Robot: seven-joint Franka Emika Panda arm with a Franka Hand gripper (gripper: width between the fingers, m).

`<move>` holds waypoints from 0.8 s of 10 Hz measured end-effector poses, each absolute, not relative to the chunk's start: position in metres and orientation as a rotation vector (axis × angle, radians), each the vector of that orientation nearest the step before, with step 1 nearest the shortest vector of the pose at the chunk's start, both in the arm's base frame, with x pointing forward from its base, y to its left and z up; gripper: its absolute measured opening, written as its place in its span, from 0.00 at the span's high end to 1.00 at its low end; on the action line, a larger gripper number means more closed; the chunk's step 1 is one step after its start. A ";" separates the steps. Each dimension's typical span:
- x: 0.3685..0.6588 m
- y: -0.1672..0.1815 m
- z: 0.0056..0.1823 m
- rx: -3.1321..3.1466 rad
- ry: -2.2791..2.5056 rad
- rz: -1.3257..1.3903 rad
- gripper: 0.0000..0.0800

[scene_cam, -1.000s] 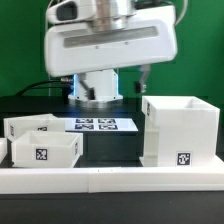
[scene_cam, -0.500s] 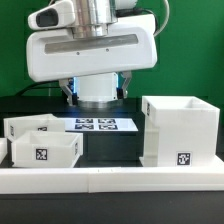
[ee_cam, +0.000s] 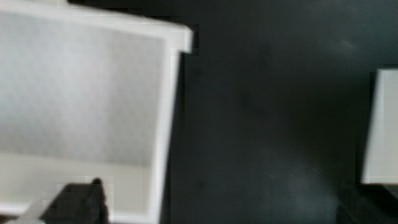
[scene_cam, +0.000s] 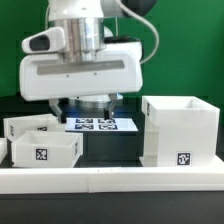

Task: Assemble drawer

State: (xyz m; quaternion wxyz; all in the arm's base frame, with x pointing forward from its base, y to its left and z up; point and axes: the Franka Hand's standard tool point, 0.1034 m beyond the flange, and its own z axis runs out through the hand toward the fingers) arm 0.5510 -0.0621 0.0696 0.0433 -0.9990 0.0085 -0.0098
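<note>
The large white hollow casing stands at the exterior view's right, its tag facing front. Two small open-topped white trays sit at the left, the front one showing its tag and the other behind it. My gripper hangs under the arm's big white hand, over the table between trays and casing; both its fingers show there, open. In the wrist view one dark fingertip shows over a white open box part, and the gripper looks open and empty.
The marker board lies flat on the dark table behind the parts. A long low white border rail runs along the front. Another white edge shows at the side of the wrist view.
The arm's white hand has moved toward the exterior view's left and come lower. The casing and trays have not moved.
</note>
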 end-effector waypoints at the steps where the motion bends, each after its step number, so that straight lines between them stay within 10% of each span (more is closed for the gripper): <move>1: 0.551 -0.063 0.065 -3.058 0.037 -0.037 0.19; 8: 0.544 -0.073 0.041 -3.053 0.062 -0.022 0.19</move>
